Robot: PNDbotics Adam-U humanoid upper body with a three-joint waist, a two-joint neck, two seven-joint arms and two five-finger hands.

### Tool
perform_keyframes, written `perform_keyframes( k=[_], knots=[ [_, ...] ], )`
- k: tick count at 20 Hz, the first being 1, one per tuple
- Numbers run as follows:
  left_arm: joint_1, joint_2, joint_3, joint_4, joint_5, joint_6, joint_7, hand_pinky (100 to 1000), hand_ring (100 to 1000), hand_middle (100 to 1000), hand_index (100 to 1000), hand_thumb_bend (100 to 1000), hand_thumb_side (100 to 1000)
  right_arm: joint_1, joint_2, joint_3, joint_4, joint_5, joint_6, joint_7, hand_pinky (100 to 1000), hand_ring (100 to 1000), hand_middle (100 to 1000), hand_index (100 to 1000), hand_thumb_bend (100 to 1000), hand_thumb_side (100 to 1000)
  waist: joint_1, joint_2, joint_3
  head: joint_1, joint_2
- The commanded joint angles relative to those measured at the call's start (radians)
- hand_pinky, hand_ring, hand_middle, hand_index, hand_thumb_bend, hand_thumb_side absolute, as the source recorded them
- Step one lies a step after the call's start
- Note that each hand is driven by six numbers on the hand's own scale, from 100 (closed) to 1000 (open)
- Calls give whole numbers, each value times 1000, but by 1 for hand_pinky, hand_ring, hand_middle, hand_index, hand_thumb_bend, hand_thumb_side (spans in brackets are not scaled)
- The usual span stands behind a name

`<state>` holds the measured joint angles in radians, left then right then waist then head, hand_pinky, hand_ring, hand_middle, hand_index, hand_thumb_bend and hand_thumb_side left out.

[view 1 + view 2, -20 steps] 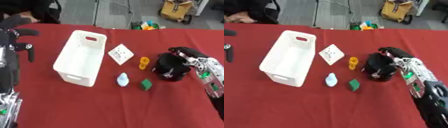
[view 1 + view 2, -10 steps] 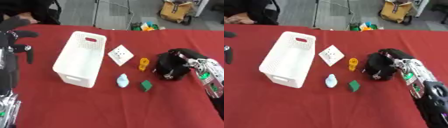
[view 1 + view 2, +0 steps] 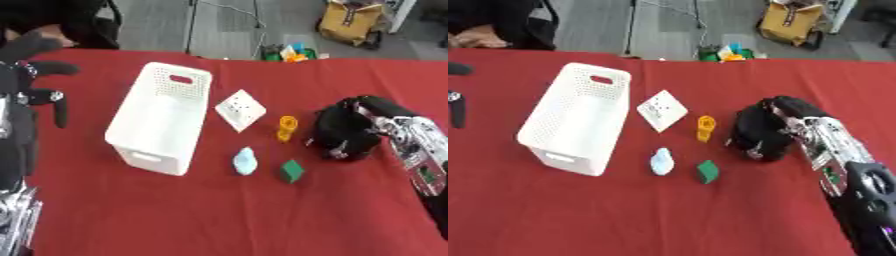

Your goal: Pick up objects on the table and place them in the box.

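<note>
Four loose objects: lay on the red table (image 3: 219, 210) right of the box, none inside it yet.
White box (image 3: 162, 122): biggest item, stood left of centre, open top, looked empty; a drop from too far right could have hit its near wall and bounced back out.
Right hand (image 3: 346, 130): hung low over the cloth right of the orange piece, fingers curled downward; whether they closed on anything I couldn't tell, likely nothing.
Left hand (image 3: 35, 85): raised at the left edge beside the box, fingers spread apart, holding nothing.
White square plate (image 3: 240, 108): lay flat, just beside the box; thin edge, fingers could have slid over it or shoved it under the box side.
Pale blue piece (image 3: 245, 161): near the box's front corner; a nudge could have rolled it.
Orange piece (image 3: 286, 128): closest to the right hand; a sweep in could have tipped it away.
Green cube (image 3: 291, 170): smallest, near the blue piece; reaching for one risked knocking the other.
</note>
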<state>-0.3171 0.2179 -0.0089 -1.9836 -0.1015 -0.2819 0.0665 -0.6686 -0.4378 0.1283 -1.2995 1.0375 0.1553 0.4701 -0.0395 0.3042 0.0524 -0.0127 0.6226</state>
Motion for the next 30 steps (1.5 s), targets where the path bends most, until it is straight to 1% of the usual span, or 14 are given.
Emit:
perform_keyframes(
  k=[1, 5, 8, 9, 10, 11, 12, 13, 16, 17, 18, 19, 21, 30],
  knots=[
    [-12, 9, -1, -16, 3, 0, -2, 151, 657, 747, 870, 100, 1000, -13, -39, -2, -44, 8, -8, 17, 578, 530, 658, 865, 761, 338, -1, -22, -3, 3, -2],
    [-11, 10, -1, -16, 3, 2, -1, 152, 657, 747, 869, 100, 1000, -13, -43, 0, -62, 5, -18, 38, 520, 531, 627, 834, 729, 322, -3, -26, -5, 6, 0],
    [-9, 11, 0, -16, 3, 2, -1, 152, 657, 747, 869, 100, 1000, -13, -46, -1, -72, 0, -23, 49, 511, 536, 622, 825, 723, 318, -4, -28, -6, 8, 0],
    [-9, 10, 0, -16, 3, 2, -1, 151, 657, 747, 869, 100, 1000, -13, -47, -1, -75, -2, -24, 51, 455, 522, 594, 801, 705, 306, -5, -28, -6, 8, 0],
    [-9, 10, -1, -16, 3, 3, -2, 151, 657, 747, 869, 100, 1000, -13, -49, -1, -79, -4, -25, 52, 455, 522, 594, 801, 705, 306, -5, -28, -7, 9, 0],
    [-9, 10, -1, -16, 3, 3, -2, 152, 657, 748, 870, 100, 1000, -13, -50, -1, -82, -7, -26, 53, 402, 514, 586, 790, 692, 297, -6, -28, -7, 10, 1],
    [-9, 10, -1, -16, 3, 3, -2, 152, 657, 748, 870, 100, 1000, -13, -51, -1, -84, -9, -26, 54, 402, 514, 586, 790, 692, 297, -6, -28, -7, 10, 2],
    [-9, 10, -1, -16, 3, 3, -2, 151, 657, 748, 870, 100, 1000, -13, -52, -1, -85, -10, -26, 54, 352, 499, 573, 776, 680, 290, -6, -28, -7, 10, 2],
    [-8, 10, -1, -16, 3, 3, -2, 151, 657, 748, 870, 100, 1000, -12, -52, -1, -83, -10, -25, 51, 345, 496, 571, 773, 679, 289, -5, -27, -7, 10, 2],
    [-8, 10, 0, -16, 3, 3, -1, 150, 657, 748, 870, 100, 1000, -12, -52, -1, -84, -11, -25, 49, 252, 448, 513, 708, 652, 269, -5, -27, -7, 10, 3],
    [-8, 10, 0, -16, 2, 3, -1, 150, 657, 748, 870, 100, 1000, -12, -51, -1, -86, -13, -25, 45, 252, 448, 513, 708, 652, 269, -5, -26, -6, 11, 4],
    [-7, 10, 0, -16, 2, 3, -1, 150, 657, 748, 870, 100, 1000, -12, -51, -2, -88, -16, -24, 41, 211, 416, 479, 669, 626, 265, -4, -26, -7, 11, 5],
    [-7, 10, 0, -16, 2, 3, -1, 150, 658, 748, 870, 100, 1000, -12, -53, -2, -95, -23, -21, 30, 177, 390, 446, 625, 602, 264, -4, -26, -7, 12, 6],
    [-5, 11, 0, -16, 2, 4, -1, 150, 659, 748, 870, 100, 1000, -12, -64, -2, -134, -47, -15, 14, 157, 371, 421, 585, 576, 278, -7, -28, -9, 18, 7]
  ],
)
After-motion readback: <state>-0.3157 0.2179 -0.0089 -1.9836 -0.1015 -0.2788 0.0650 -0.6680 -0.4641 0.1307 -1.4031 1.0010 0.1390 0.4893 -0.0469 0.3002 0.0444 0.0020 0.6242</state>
